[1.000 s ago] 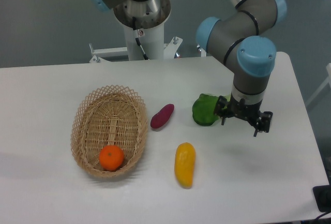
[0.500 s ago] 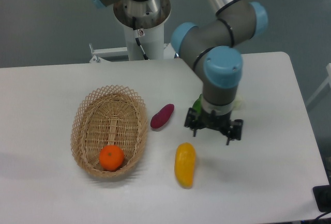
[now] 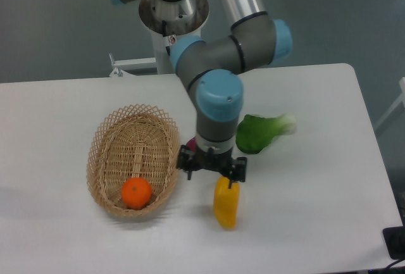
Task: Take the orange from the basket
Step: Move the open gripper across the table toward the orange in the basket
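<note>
The fingers (image 3: 211, 171) are spread apart, holding nothing, beside the basket (image 3: 106, 136). The orange (image 3: 137, 193) sits inside it.

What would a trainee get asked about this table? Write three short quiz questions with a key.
1. True or false: the orange lies inside the basket.
2. Which is nearest the gripper? A) orange B) yellow fruit C) green vegetable
3. Fill in: the gripper is empty and has not yet reached the ____.

Key: 1 true; 2 B; 3 basket.
</note>
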Controlling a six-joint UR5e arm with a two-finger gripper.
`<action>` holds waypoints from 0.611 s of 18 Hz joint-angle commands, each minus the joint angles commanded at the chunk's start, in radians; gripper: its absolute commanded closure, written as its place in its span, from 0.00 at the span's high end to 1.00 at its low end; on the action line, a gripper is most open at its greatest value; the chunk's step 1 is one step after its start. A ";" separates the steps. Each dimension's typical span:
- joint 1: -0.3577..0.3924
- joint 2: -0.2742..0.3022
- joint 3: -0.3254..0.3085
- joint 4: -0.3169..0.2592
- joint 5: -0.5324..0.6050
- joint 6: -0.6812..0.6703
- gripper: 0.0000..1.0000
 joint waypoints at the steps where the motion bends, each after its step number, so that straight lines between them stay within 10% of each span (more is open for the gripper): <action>1: -0.018 -0.002 -0.002 0.000 -0.003 -0.028 1.00; 11: -0.121 -0.026 -0.018 -0.008 -0.051 -0.198 1.00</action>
